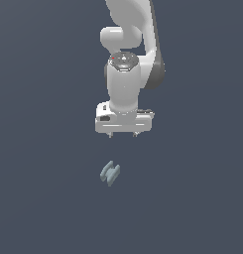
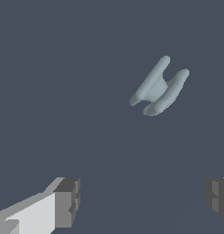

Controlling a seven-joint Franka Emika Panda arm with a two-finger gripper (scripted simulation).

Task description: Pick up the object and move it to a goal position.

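Object lies alone on the plain dark grey-blue counter in the exterior view, below my tool, well apart from it. Wrist view: my tool's fingers stand wide apart, holding and touching nothing; object sits ahead of them.

Flat even light, no shadows, soft render.

— Where does the H-shaped piece lie?
— Flat on the counter, below the claw in the exterior view and slightly toward that view's left, well apart from it, nothing between the two fingers
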